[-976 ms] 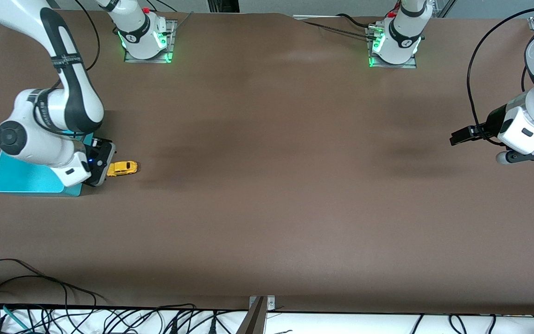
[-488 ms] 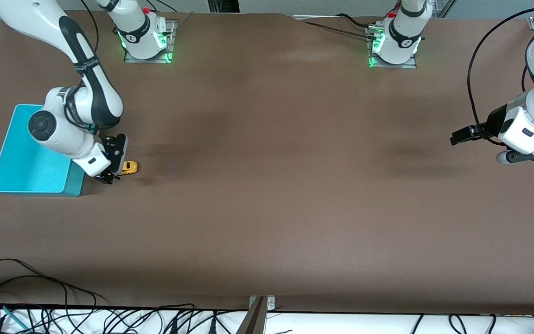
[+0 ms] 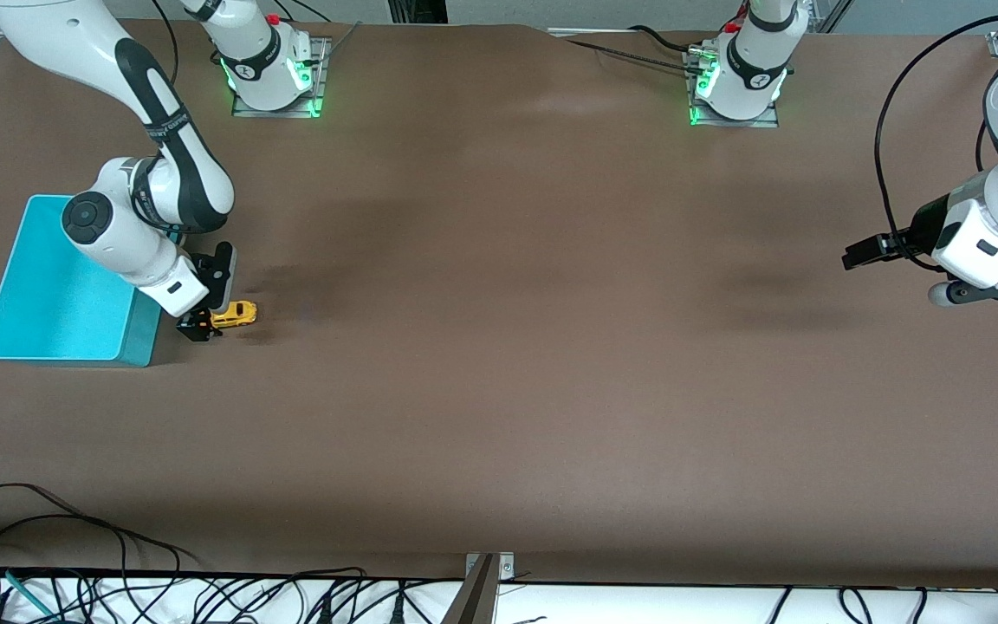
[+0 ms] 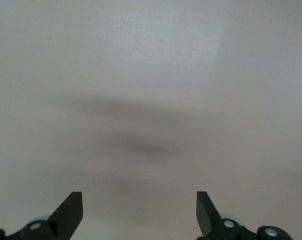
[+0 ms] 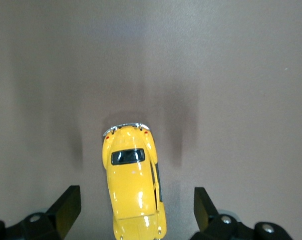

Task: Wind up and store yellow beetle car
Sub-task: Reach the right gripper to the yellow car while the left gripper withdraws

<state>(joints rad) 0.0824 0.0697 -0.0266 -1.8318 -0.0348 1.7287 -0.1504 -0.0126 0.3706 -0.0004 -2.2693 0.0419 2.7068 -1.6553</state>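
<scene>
Sitting between right gripper (image 5: 133,210) fingers (image 5: 68,205) (spread): yellow beetle car (image 5: 134,180)

The right arm's wrist covers one end of the yellow beetle car (image 3: 236,315) and a corner of the teal bin (image 3: 57,286) in the front view. In the right wrist view the car's near end runs off the picture's edge, and its wheels are tucked out of sight under the body.

Bright yellow car (image 5: 134,187) with dark windows, teal bin (image 3: 57,286), plain brown table (image 3: 516,347), white-and-black arms.
</scene>
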